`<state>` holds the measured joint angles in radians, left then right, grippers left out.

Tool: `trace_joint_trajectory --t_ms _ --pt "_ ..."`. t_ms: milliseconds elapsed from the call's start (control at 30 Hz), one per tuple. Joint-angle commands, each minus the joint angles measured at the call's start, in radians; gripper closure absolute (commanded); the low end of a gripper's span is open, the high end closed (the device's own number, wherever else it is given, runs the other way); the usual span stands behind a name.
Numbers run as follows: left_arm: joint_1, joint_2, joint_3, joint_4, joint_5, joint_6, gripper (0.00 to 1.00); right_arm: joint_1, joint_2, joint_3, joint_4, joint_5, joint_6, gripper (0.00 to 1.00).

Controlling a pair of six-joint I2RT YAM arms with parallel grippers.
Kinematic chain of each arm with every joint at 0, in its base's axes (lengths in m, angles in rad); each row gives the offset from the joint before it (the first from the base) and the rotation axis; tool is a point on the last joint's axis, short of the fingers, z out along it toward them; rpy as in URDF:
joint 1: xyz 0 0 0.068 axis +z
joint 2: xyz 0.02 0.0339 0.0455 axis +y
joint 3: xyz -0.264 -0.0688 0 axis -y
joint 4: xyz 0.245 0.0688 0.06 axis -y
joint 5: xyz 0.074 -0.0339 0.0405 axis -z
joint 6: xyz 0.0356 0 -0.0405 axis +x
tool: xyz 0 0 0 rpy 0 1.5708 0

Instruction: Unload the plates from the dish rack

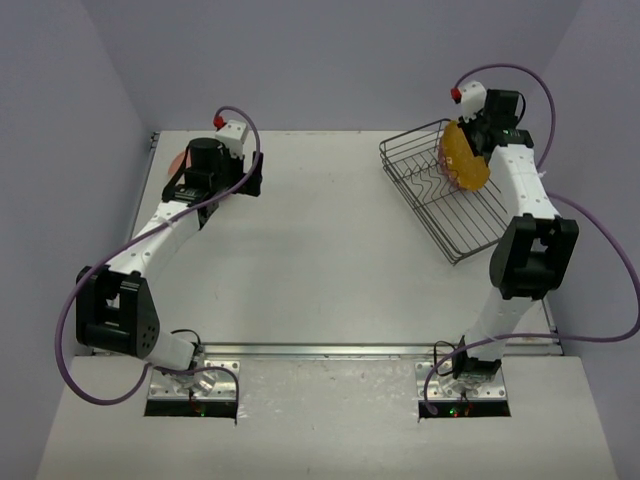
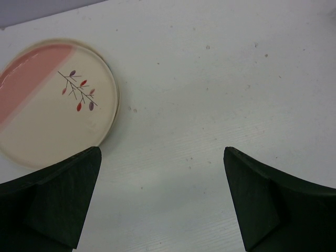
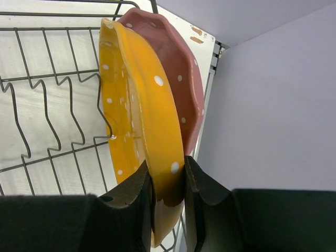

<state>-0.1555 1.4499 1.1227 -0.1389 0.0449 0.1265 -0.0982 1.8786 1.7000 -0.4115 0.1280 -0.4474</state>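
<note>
One yellow-orange plate [image 3: 139, 115], white-dotted, scalloped

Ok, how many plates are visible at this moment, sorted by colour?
Yellow-orange plate, white-dotted, pinched by the right hand: 1
Pink plate, white-dotted, upright behind it: 1
Cream plate with pink segment, flat on the table: 1
Total: 3

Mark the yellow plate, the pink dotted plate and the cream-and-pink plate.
yellow plate [image 3: 137, 107]: right wrist view, middle of its dotted surface.
pink dotted plate [image 3: 180, 71]: right wrist view, upper dotted surface.
cream-and-pink plate [image 2: 50, 119]: left wrist view, cream centre.
</note>
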Motion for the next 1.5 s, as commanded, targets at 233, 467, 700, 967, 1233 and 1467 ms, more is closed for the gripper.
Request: trace_joint_trajectory --t_ms 233,467,700,967,1233,1467 --pt "0.003 0.029 0.078 -0.005 0.063 -0.009 0.00 0.018 -0.134 0.148 0.016 -0.078 0.051 1.00" --pt "0.004 0.005 0.054 0.037 0.423 -0.056 0.00 0.048 -0.135 0.275 -0.134 -0.232 0.179 1.00" --pt "0.004 -0.014 0.070 0.090 0.598 -0.119 0.02 0.135 -0.188 0.272 -0.198 -0.381 0.269 1.00" --pt "0.003 -0.007 0.071 0.159 0.775 -0.258 0.05 0.200 -0.256 0.091 -0.180 -0.735 0.464 1.00" --pt "-0.006 0.012 0.052 0.158 0.846 -0.290 0.09 0.251 -0.251 0.009 -0.126 -0.982 0.606 1.00" --pt "-0.047 0.085 0.064 0.144 0.924 -0.358 0.17 0.332 -0.246 -0.053 -0.078 -1.054 0.665 1.00"
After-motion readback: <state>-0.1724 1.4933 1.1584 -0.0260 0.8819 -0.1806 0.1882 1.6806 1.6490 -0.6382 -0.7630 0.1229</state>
